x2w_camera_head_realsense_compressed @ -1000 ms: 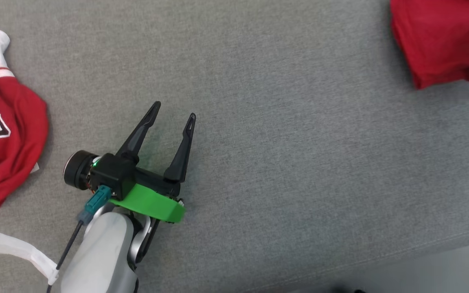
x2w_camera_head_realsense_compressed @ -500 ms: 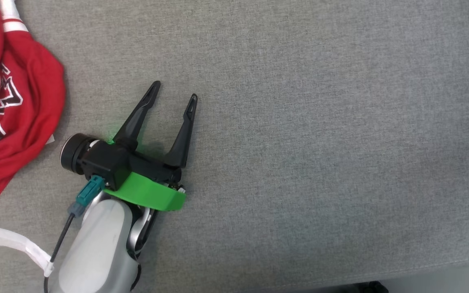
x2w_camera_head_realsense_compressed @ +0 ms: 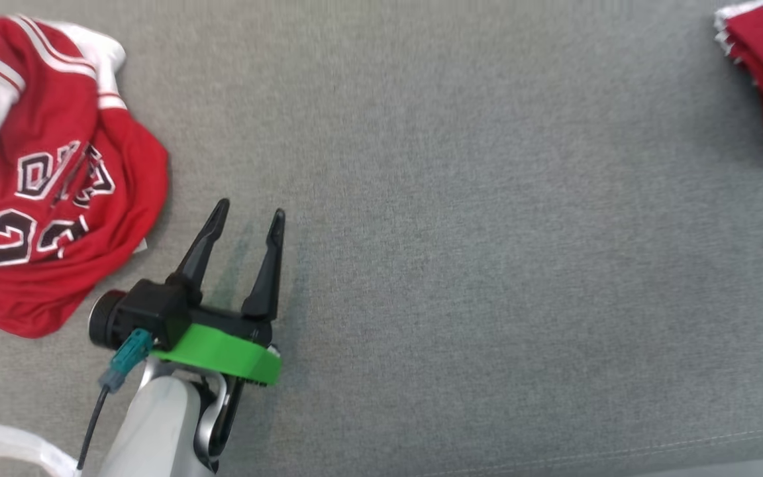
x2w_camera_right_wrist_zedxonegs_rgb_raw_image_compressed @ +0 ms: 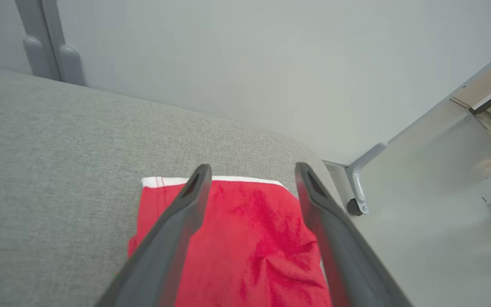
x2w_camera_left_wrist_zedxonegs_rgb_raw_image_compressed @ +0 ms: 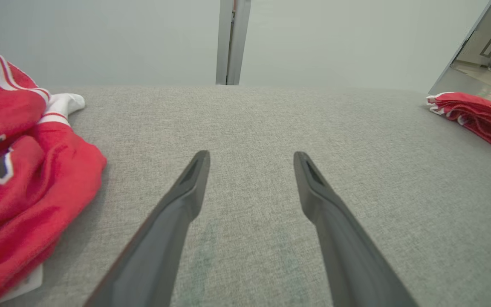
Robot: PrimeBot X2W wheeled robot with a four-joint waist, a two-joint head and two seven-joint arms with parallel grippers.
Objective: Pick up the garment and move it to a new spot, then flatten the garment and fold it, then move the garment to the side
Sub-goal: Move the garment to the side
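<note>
Right wrist view: right tool [x2w_camera_right_wrist_zedxonegs_rgb_raw_image_compressed: 252, 167] has just sprung apart above the folded red garment [x2w_camera_right_wrist_zedxonegs_rgb_raw_image_compressed: 249, 238], apparently released aside; left tool [x2w_camera_head_realsense_compressed: 250, 208] gapes empty.

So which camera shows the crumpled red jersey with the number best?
The head view: the crumpled jersey lies almost whole at its upper left, lettering and number visible. The left wrist view catches one side of it, cut by the left edge. The right wrist view looks at a folded red garment instead.
</note>
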